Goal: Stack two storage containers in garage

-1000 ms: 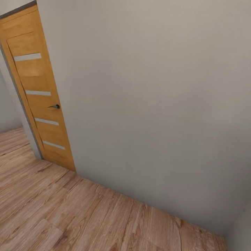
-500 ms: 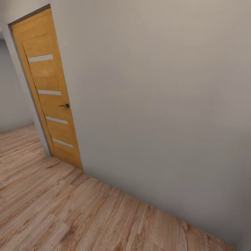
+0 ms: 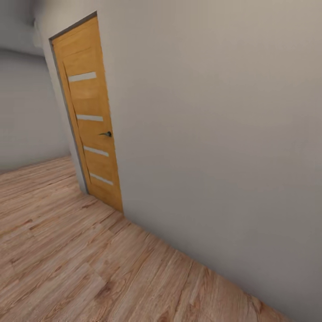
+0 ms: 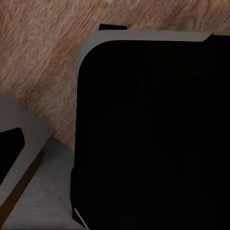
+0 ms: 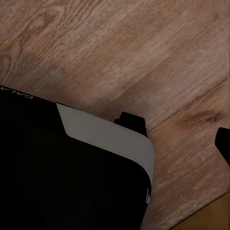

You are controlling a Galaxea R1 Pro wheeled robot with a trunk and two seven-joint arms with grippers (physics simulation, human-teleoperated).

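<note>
This is a room in a home. A wooden door (image 3: 89,116) with a small handle (image 3: 106,133) sits in a plain grey wall (image 3: 214,134). Below the door lies a wood floor (image 3: 67,259).

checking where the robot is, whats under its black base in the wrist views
Light wood plank floor shows around the black base in both wrist views. The floor directly beneath it is covered, so anything there cannot be seen.
</note>
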